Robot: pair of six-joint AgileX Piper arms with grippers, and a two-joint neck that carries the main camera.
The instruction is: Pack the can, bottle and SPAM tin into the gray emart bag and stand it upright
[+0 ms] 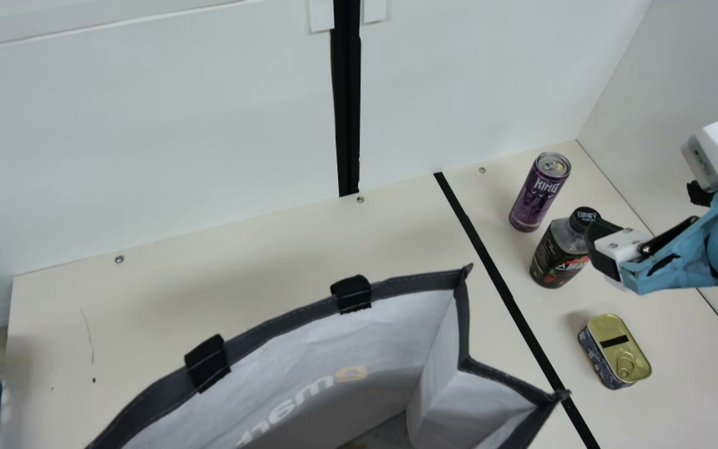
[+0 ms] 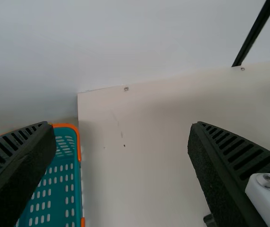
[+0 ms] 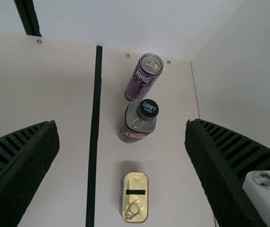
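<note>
Nearest in the main view is the gray emart bag (image 1: pixel 166 388), its mouth open upward. The bottom edge of the view cuts off its near side, and too little of the bag's floor shows to tell whether anything lies in it. Its right-hand corner covers part of the black strip (image 1: pixel 490 255) on the desk (image 1: pixel 272 262).

At the left edge is a teal basket (image 2: pixel 45 198) with orange trim, cut off there; in the left wrist view one black finger hides part of it. The left gripper (image 2: pixel 121 126) has its fingers spread wide with nothing between them.

Right of the strip lies the SPAM tin (image 1: pixel 621 349), lid and pull ring facing up, a dark bar across the lid. Beyond it the right gripper (image 1: pixel 602 252) overlaps the edge of the upright bottle (image 1: pixel 555 252) in the main view, covering some of its label. The right wrist view shows that gripper's fingers (image 3: pixel 28 165) well apart, gripping nothing.

The purple can (image 1: pixel 536 196) stands upright just beyond the bottle, whose top hides a bit of the can's foot in the right wrist view. Farthest is the pale wall (image 1: pixel 147 125).
</note>
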